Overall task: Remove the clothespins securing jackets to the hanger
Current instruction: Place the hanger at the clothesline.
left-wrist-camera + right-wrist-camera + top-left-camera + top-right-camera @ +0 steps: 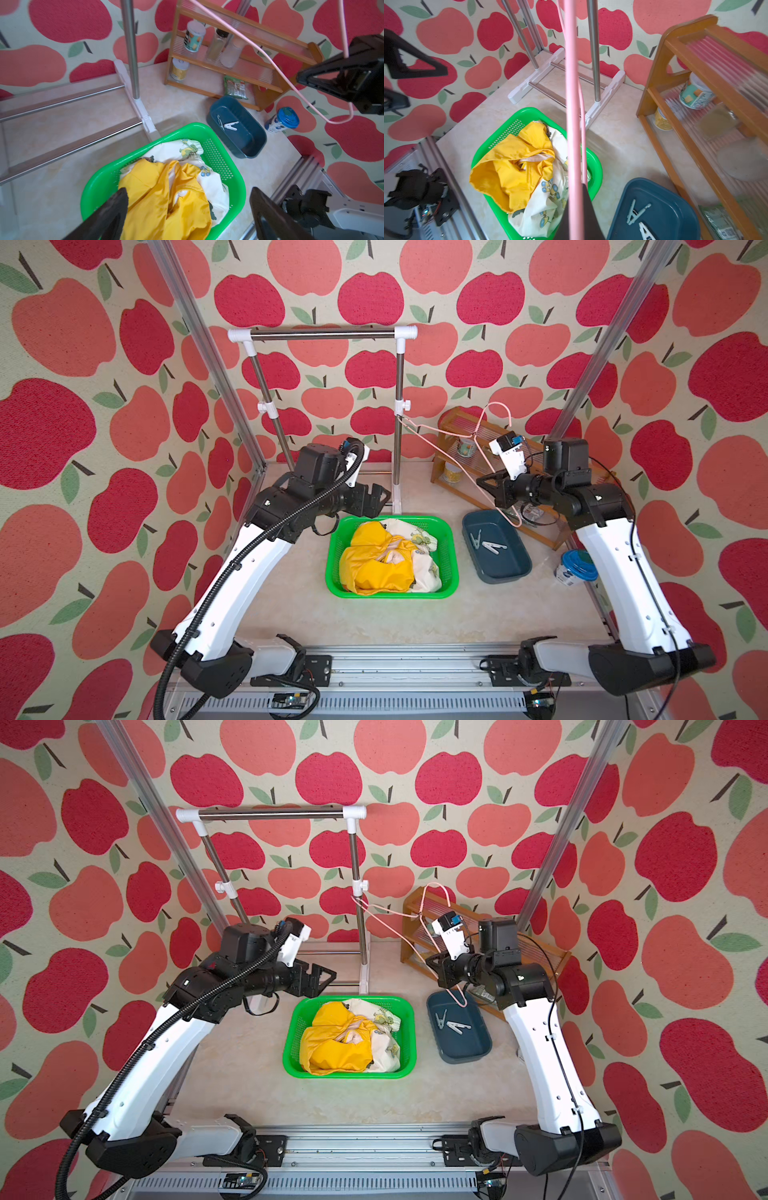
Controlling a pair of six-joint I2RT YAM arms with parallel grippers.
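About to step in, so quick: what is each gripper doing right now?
Left gripper: open, holding nothing.
Right gripper: shut on the pink hanger.

Jackets lying crumpled in a basket, clothespins lying in a tray, hanger being held bare in the air.

The yellow jacket [374,568] is lying bunched on top of the cream printed jacket [426,576], both filling the green basket [392,595], with the cream one showing along the far and right sides. Two pale clothespins [493,547] are lying loose and close together on the floor of the dark blue tray [505,572] just beside the basket. The thin pink wire hanger [572,104] is hanging tilted above the tray, carrying no garment and no pins, with the right gripper [484,482] pinching one of its sloping shoulders.
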